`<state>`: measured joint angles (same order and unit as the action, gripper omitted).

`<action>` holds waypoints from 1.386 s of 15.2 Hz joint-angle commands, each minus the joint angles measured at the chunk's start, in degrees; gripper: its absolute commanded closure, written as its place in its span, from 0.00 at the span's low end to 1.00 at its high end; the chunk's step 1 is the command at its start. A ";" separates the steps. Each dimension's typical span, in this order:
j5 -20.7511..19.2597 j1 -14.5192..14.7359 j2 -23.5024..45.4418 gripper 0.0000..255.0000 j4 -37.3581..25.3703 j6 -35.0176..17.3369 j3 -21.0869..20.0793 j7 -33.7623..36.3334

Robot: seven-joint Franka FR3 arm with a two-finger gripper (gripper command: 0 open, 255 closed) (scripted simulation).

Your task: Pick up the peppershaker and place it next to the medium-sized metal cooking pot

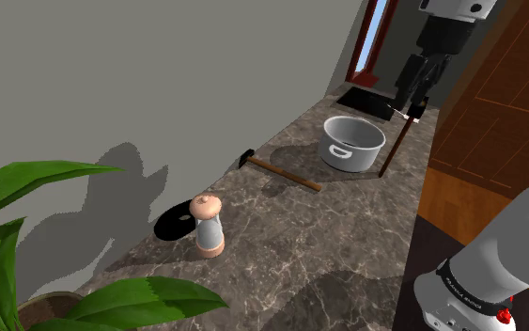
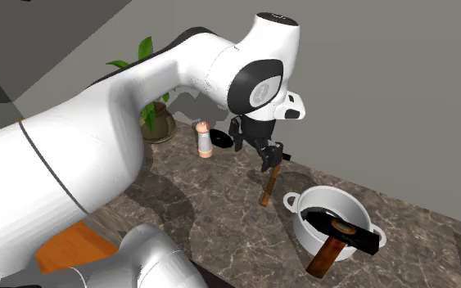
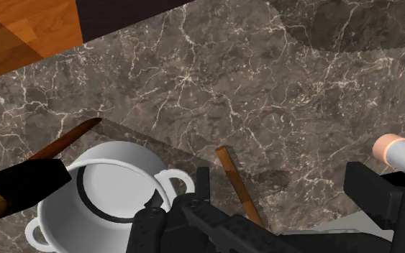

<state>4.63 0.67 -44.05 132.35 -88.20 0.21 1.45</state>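
Finds the task barely begun. Places the peppershaker (image 1: 208,226) upright on the marble counter (image 1: 347,244), beside a flat black disc (image 1: 173,224) and near the potted plant (image 1: 140,303), well apart from the grey cooking pot (image 1: 353,143) at the far end. Sees the hand (image 1: 411,99) released, fingers spread and clasping nothing, hovering high over the pot's end of the counter, far from the peppershaker. Notes one hammer (image 1: 281,172) lying between peppershaker and pot, and a second hammer (image 2: 341,231) standing upright on its handle beside the pot. Judges nothing done as yet: leaves the whole reach toward the peppershaker, the grasp, the lift, the carry past the lying hammer, and the set-down on bare counter just beside the pot.
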 commanded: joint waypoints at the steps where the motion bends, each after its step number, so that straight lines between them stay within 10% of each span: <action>1: 0.00 0.00 0.00 0.00 0.00 0.00 0.00 0.00; 21: 10.67 6.12 21.55 0.00 -1.47 -25.40 -21.15 21.08</action>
<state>15.30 6.71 -24.21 131.37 -112.05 -20.01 21.61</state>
